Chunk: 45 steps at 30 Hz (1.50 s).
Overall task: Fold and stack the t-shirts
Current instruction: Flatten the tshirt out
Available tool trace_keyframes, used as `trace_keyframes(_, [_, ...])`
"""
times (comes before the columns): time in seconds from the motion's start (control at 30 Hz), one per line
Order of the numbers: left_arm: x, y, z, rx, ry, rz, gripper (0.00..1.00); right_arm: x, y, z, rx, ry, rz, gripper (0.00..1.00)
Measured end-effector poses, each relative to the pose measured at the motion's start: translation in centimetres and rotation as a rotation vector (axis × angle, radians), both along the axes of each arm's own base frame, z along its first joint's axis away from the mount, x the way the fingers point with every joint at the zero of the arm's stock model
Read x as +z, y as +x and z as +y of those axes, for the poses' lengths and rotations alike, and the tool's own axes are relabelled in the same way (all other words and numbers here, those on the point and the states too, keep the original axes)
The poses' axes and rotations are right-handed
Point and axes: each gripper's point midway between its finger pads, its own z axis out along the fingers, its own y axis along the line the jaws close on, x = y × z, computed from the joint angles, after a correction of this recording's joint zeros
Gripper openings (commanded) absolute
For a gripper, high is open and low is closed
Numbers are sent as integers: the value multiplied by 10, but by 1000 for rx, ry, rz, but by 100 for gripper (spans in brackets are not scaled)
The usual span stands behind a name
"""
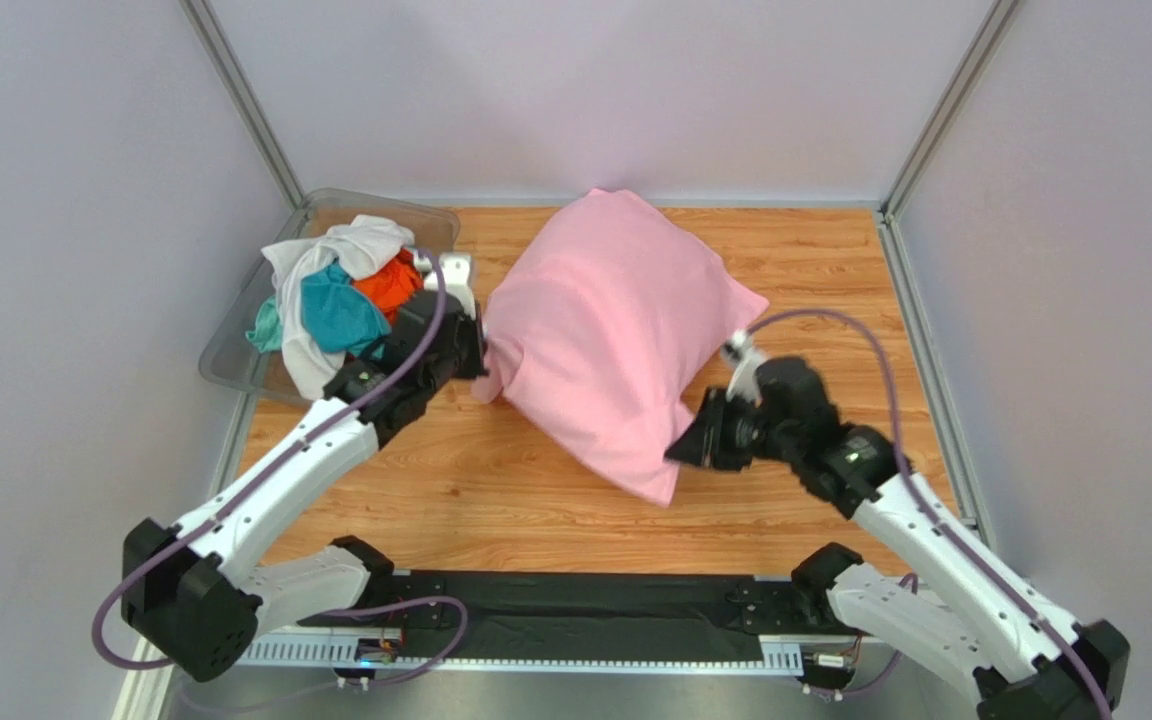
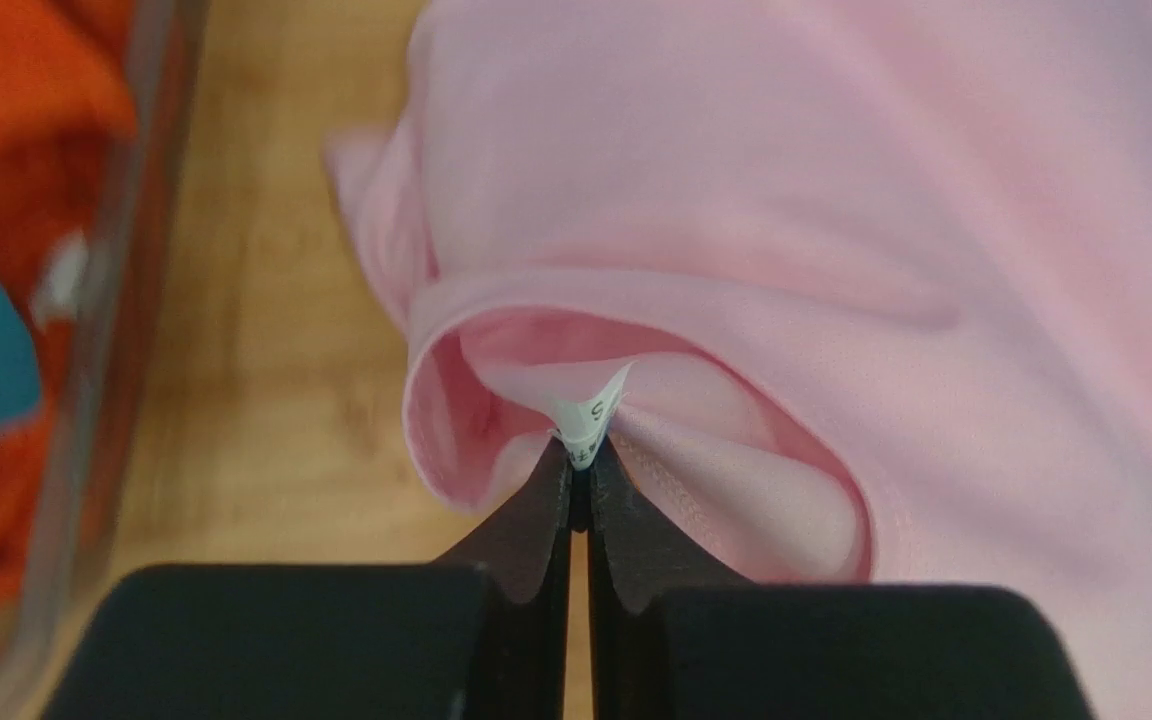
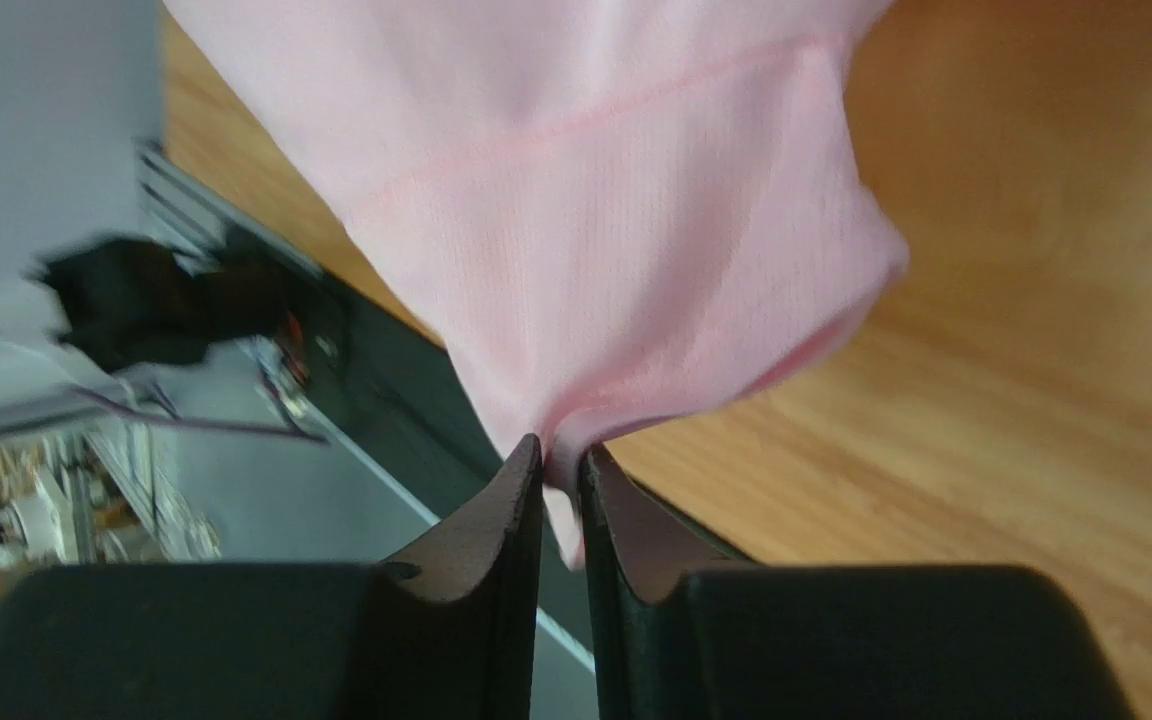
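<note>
Top external view: left gripper [image 1: 477,348] and right gripper [image 1: 678,449] pinch opposite ends of the pink t-shirt [image 1: 612,323], likely to spread it for folding.

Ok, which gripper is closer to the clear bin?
Left. The left gripper sits just beside the bin, pinching the pink shirt; the right gripper holds the shirt's opposite corner.

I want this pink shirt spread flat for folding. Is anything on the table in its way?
Nothing visible does. The left tool and right tool both pinch the pink shirt; the wooden table around it shows no objects, and the clear bin sits off to its left.
</note>
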Motion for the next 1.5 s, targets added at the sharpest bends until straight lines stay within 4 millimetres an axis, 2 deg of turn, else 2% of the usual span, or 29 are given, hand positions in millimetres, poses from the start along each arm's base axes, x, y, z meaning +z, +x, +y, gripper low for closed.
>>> trace_keyframes(0.03, [-38,-8,7,28,38,94,23,-37,-19,7,36,-19,104,25])
trace_keyframes(0.07, [-79,-22,19,69,82,208,50,-71,-41,11,71,-50,209,43])
trace_keyframes(0.1, [-111,-39,30,113,111,310,71,-94,-59,11,89,-73,297,75])
trace_keyframes(0.13, [-121,-46,35,123,131,343,72,-107,-70,9,99,-92,348,76])
trace_keyframes(0.17, [-129,-54,40,150,128,379,83,-114,-74,7,95,-110,376,100])
trace_keyframes(0.2, [-131,-57,42,164,124,394,93,-113,-74,7,82,-110,385,100])
trace_keyframes(0.27, [-128,-58,39,184,83,397,100,-104,-65,7,65,-116,350,100])
trace_keyframes(0.47, [-108,-61,17,142,-35,393,100,-56,-22,4,-42,-137,157,100])
trace_keyframes(0.6, [-112,-76,-8,55,-49,432,100,-47,8,-8,-146,-201,94,100])
trace_keyframes(0.73, [-128,-85,-21,20,-38,496,100,-66,37,-22,-221,-311,114,100])
trace_keyframes(1.07, [-195,-91,-20,81,80,693,100,-152,102,-50,-283,-375,345,100])
trace_keyframes(1.23, [-225,-70,-26,129,158,804,100,-178,121,-54,-275,-374,406,100])
trace_keyframes(1.3, [-223,-49,-33,141,144,799,100,-186,125,-54,-271,-368,424,100])
trace_keyframes(1.37, [-223,-24,-37,154,133,795,100,-185,132,-52,-268,-345,408,100])
trace_keyframes(1.5, [-221,21,-45,162,137,793,100,-185,135,-46,-258,-306,396,100])
